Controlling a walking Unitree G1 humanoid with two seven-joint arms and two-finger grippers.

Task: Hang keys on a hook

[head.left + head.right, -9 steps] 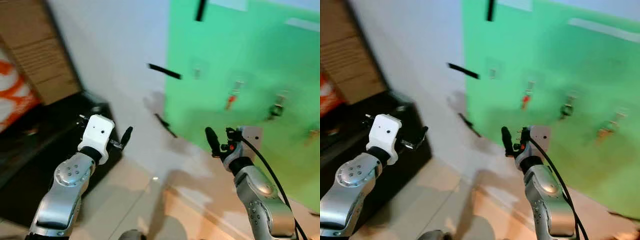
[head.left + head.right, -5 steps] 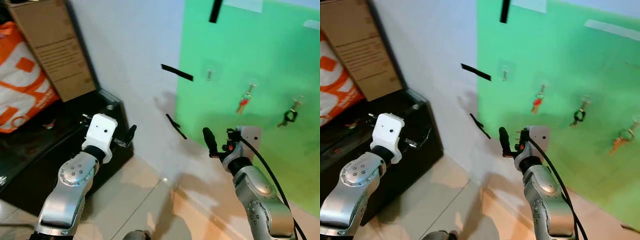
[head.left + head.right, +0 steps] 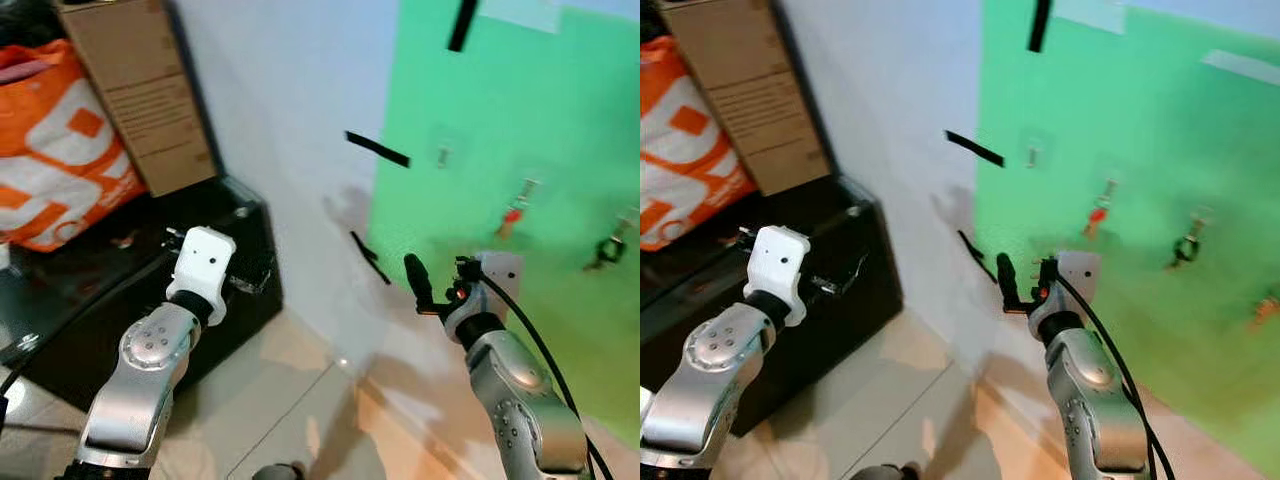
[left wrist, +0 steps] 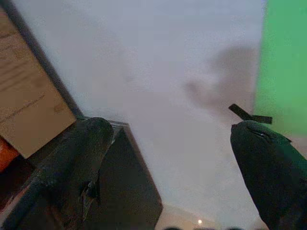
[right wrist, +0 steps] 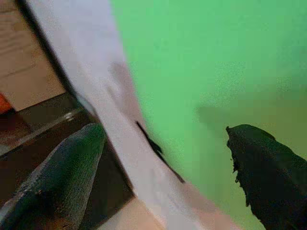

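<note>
Both grippers, left (image 4: 168, 158) and right (image 5: 163, 177), hover with fingers spread wide and empty at lower frame; red-tagged keys (image 3: 514, 212) hang on the green wall (image 3: 540, 120), upper right.

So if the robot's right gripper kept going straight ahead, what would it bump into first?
Probably the green wall. The right gripper is open and points at it near its edge, though depth is unclear.

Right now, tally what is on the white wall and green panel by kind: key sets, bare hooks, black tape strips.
Key sets: 3
Bare hooks: 1
Black tape strips: 3
Total: 7
</note>
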